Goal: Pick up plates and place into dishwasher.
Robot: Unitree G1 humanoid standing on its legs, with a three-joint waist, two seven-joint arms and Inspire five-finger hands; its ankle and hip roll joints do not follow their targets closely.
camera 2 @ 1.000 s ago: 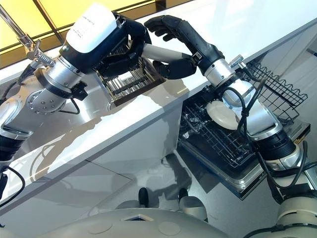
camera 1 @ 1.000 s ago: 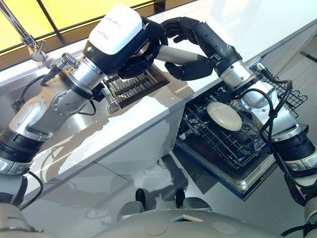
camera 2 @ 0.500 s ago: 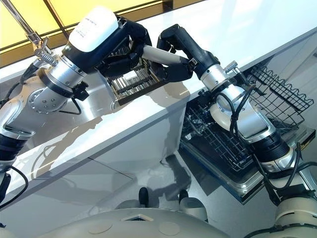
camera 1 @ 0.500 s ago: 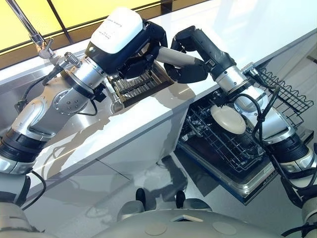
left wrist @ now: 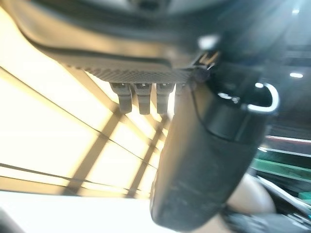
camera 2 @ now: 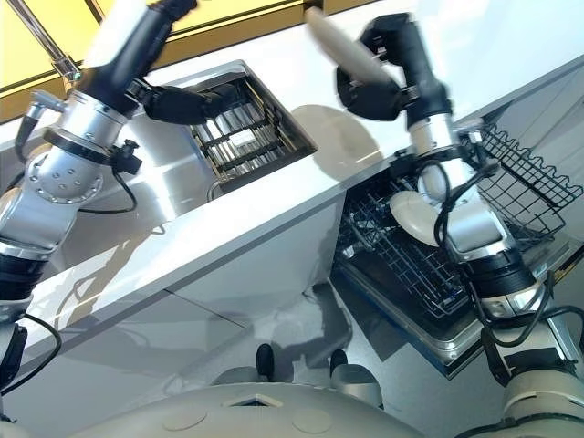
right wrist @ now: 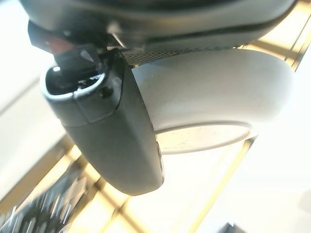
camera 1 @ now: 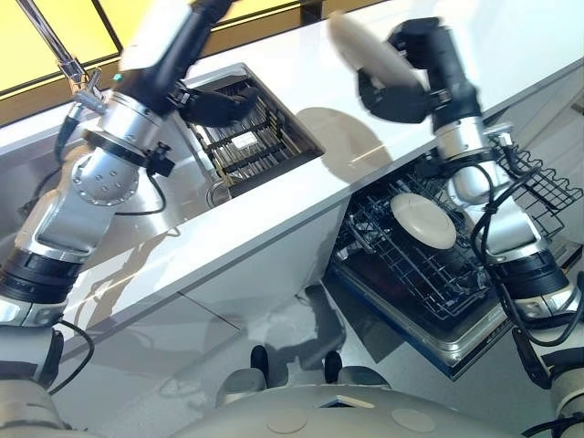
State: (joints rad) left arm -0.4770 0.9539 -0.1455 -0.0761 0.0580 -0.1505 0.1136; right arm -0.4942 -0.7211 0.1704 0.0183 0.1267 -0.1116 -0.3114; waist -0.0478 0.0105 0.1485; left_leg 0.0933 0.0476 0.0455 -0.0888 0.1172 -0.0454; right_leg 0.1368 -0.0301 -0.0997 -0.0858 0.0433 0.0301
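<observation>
The right hand is pinching a round, pale, shallow plate between thumb and fingers, tilted on edge above the counter's far side. The dishwasher rack is lying below, nearer the robot, carrying a second plate. The left hand is hovering, relaxed and holding nothing, over the sink rack.

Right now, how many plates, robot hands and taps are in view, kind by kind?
Plates: 2 (held plate in the right hand; racked plate in the dishwasher rack)
Hands: 2 (right hand; left hand, holding nothing)
Taps: 1 (tap)
Total: 5
</observation>
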